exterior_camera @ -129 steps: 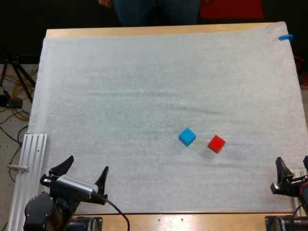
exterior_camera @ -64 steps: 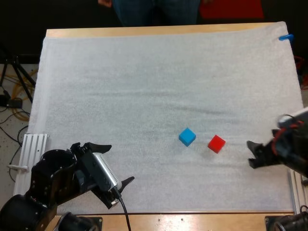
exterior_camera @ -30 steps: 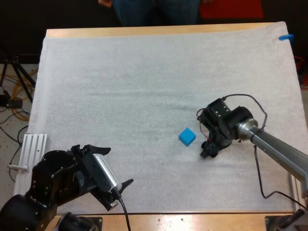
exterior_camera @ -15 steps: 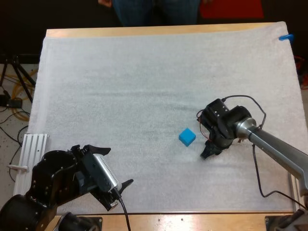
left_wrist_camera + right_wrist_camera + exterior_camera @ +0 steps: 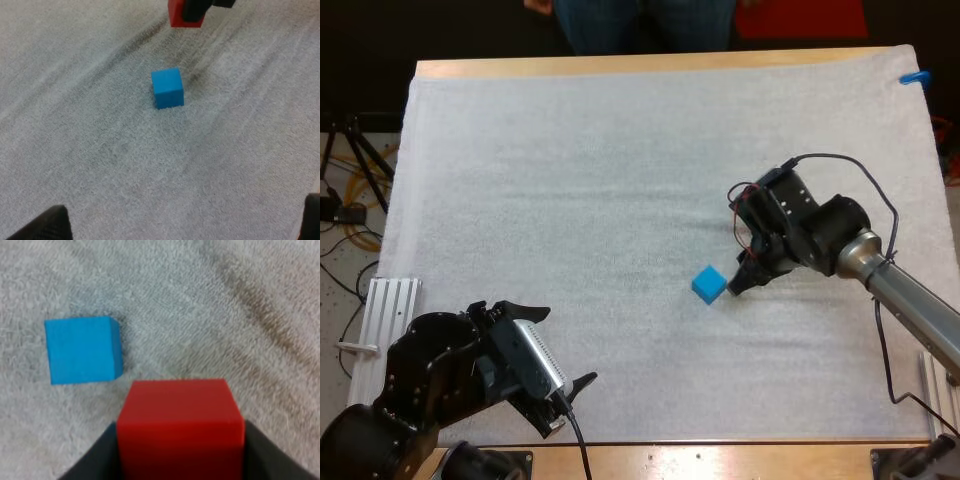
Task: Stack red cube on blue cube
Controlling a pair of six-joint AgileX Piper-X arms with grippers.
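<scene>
The blue cube (image 5: 709, 285) rests on the white mat (image 5: 620, 170), right of centre. My right gripper (image 5: 744, 279) hovers just right of it, shut on the red cube (image 5: 180, 422), whose sides are pressed by both black fingers (image 5: 97, 460). Seen from the right wrist, the blue cube (image 5: 82, 349) lies ahead of the red one and off to the side, apart from it. The left wrist view has the blue cube (image 5: 167, 88) on the mat and the red cube (image 5: 183, 15) raised beyond it. My left gripper (image 5: 570, 344) is open near the front left edge, holding nothing.
A person (image 5: 620, 20) stands beyond the table's far side. An aluminium rail (image 5: 385, 320) lies off the mat's left front edge. Bare mat stretches across the left and far parts of the table.
My right gripper has lifted the red cube off the mat beside the blue cube. The left arm has moved a little.
</scene>
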